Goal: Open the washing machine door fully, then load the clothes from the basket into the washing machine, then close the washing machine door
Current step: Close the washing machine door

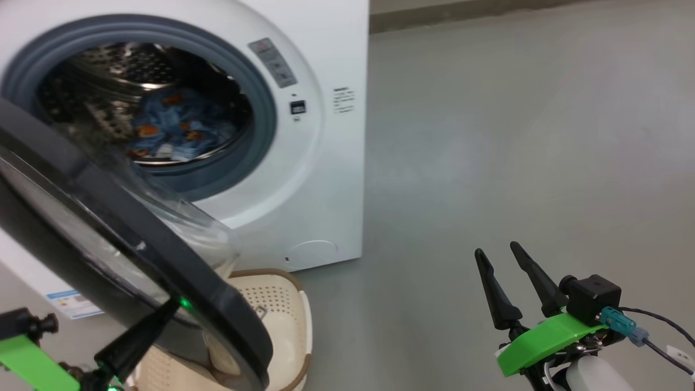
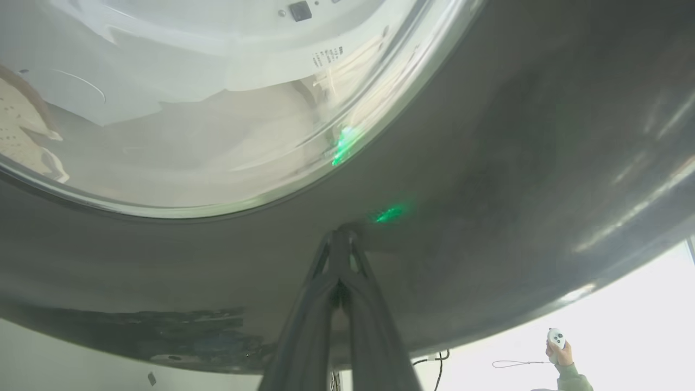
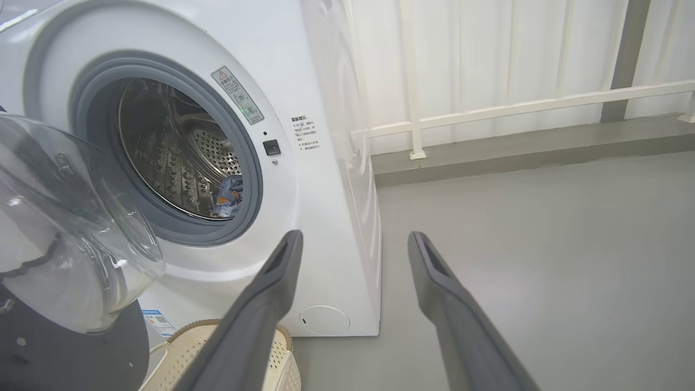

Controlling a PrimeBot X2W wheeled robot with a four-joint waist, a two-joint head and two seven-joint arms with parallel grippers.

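Note:
The white washing machine [image 1: 331, 179] stands at the upper left with its drum mouth uncovered. Light blue clothes [image 1: 179, 127] with orange prints lie inside the steel drum, also in the right wrist view as clothes [image 3: 231, 195]. The washing machine door [image 1: 108, 217] hangs partly swung out, black rim toward me, its clear bowl [image 3: 70, 228] bulging toward the machine. My left gripper [image 1: 172, 305] is shut, its tips pressed against the outer face of the black rim [image 2: 516, 163]. The cream basket [image 1: 277, 304] sits on the floor under the door. My right gripper [image 1: 507, 255] is open and holds nothing.
Bare grey floor [image 1: 516, 136] stretches to the right of the machine. A white railing [image 3: 516, 108] and pale wall close off the far side. A person's hand [image 2: 559, 350] holding a small remote shows at the lower right of the left wrist view.

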